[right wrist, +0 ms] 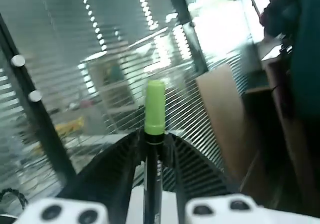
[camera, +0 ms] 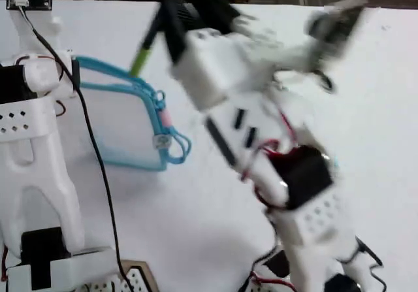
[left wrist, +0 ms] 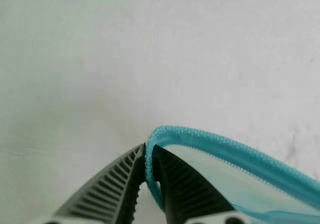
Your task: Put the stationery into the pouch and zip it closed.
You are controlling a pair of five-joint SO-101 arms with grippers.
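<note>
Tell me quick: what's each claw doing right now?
Left gripper: shut on the pouch edge.
Right gripper: shut on a green-capped pen.

A turquoise-edged clear pouch (camera: 124,119) lies left on the white tabletop (camera: 196,207), its far-left corner in the left jaws; a green-capped black marker (camera: 142,55), in the right jaws, is by its far edge.

Clear, turquoise-edged pouch (camera: 124,119) lies flat — the green-capped black marker (right wrist: 155,108) hangs tilted near its far edge.

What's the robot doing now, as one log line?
left end effector: shut on pouch | right end effector: shut on green marker
</note>
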